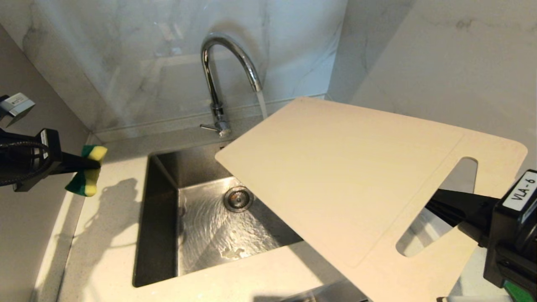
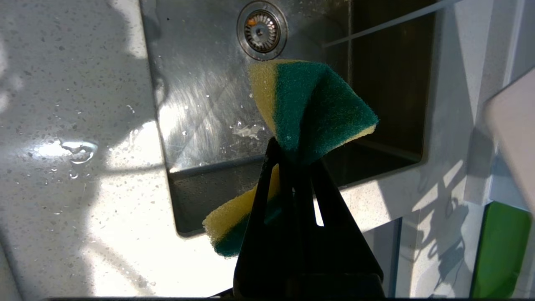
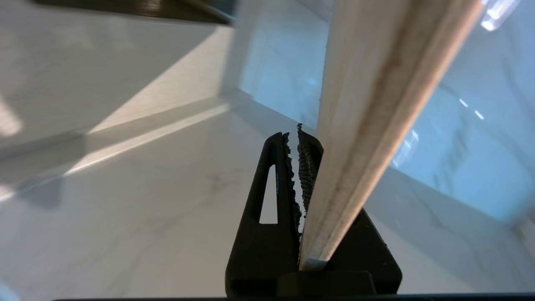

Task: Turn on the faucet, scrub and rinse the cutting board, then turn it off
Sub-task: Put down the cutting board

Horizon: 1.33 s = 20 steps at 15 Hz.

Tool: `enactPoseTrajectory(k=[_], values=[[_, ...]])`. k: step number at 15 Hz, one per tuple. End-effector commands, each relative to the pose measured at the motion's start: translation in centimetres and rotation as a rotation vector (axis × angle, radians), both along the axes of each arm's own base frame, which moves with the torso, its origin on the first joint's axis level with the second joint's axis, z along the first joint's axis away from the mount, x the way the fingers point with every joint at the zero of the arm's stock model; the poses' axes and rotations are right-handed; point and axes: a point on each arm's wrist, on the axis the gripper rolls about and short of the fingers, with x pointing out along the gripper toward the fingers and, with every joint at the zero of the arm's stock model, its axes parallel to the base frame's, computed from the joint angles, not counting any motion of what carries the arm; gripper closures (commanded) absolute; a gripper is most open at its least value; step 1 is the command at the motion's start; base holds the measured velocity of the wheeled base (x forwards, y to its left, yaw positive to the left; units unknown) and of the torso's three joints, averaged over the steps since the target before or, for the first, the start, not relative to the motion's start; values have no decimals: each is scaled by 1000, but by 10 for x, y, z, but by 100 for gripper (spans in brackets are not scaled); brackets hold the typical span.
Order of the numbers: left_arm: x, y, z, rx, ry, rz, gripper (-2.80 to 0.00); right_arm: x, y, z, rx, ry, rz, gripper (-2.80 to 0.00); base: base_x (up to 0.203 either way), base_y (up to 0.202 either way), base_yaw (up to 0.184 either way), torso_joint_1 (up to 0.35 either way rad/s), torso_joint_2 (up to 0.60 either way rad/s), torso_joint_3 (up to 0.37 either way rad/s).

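Water ran from the tall chrome gooseneck faucet (image 1: 228, 63); the right gripper (image 3: 299, 167) clamped the cream plastic cutting board (image 1: 348, 176) above the sink, the left gripper (image 2: 292, 167) pinched a green-and-yellow sponge (image 1: 88, 170) clear of it. Scrubbing, rinsing and shut-off apparently remained.

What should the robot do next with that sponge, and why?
Probably bring the sponge, pinched in the left gripper, across onto the cutting board. The faucet is already running, and the right gripper holds the board tilted over the sink, still apart from the sponge.
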Motion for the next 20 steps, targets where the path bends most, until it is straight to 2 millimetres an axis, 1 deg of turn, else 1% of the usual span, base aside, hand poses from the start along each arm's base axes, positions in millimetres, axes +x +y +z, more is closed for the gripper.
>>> enactPoseTrajectory(k=[1,2,5,8,10,12,14,17,20], values=[[1,0,-1,-2,7,2,0,10,6,-7,45,-84,-17,0,0,0,0,0,0,0],[2,0,-2,1,8,2,0,13,8,-8,60,-106,-47,0,0,0,0,0,0,0],[1,-3,-2,2,12,-11,0,14,17,-10,59,-102,-45,0,0,0,0,0,0,0],[2,-4,-3,3,15,-14,0,7,25,-7,76,-118,-82,0,0,0,0,0,0,0],[2,-4,-3,8,15,-10,0,5,36,-6,99,-132,-77,0,0,0,0,0,0,0],[2,-5,-3,8,15,-13,0,1,47,-4,134,-148,-109,0,0,0,0,0,0,0],[2,-5,-3,8,15,-13,0,-10,57,-3,164,-148,-177,0,0,0,0,0,0,0],[2,-5,-4,8,16,-13,0,-23,64,-4,181,-132,-296,0,0,0,0,0,0,0],[2,-5,-3,9,13,-12,0,-19,75,-7,244,-145,-319,0,0,0,0,0,0,0]])
